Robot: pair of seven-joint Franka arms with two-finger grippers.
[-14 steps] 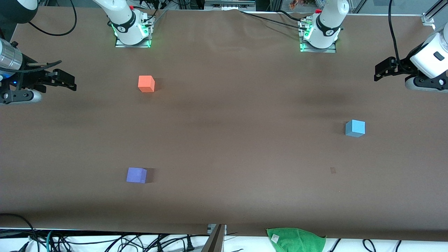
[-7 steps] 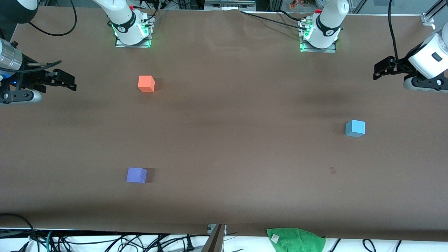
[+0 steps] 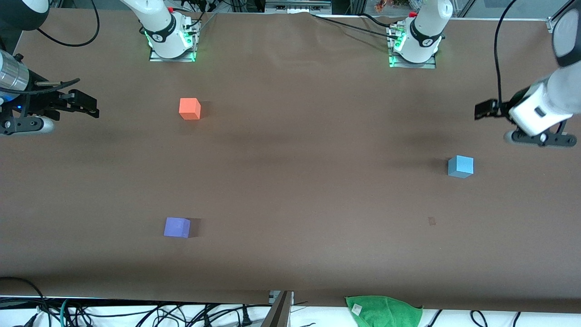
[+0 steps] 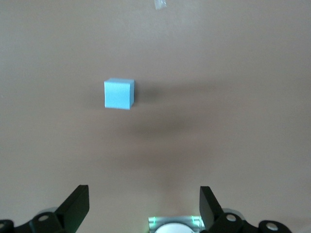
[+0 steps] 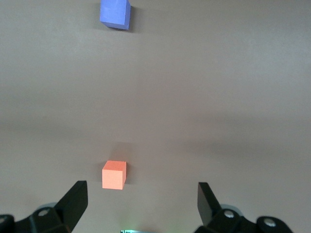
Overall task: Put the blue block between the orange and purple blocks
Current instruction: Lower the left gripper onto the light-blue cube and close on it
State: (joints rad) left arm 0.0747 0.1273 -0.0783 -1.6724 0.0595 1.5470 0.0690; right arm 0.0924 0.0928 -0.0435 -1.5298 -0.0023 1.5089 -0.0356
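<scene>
Brown counter (image 3: 290, 181): left pincer (image 3: 481, 110), spread and empty, is now swinging toward blue block (image 3: 460, 166) at its 7 o'clock; right pincer (image 3: 91, 105) is waiting, spread.

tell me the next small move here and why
Probably bring the left gripper over the blue block and lower it. Its jaws are open and empty, and the block sits alone at the left arm's end of the table, away from the orange block and purple block. The right gripper waits, open, at the right arm's end.
</scene>
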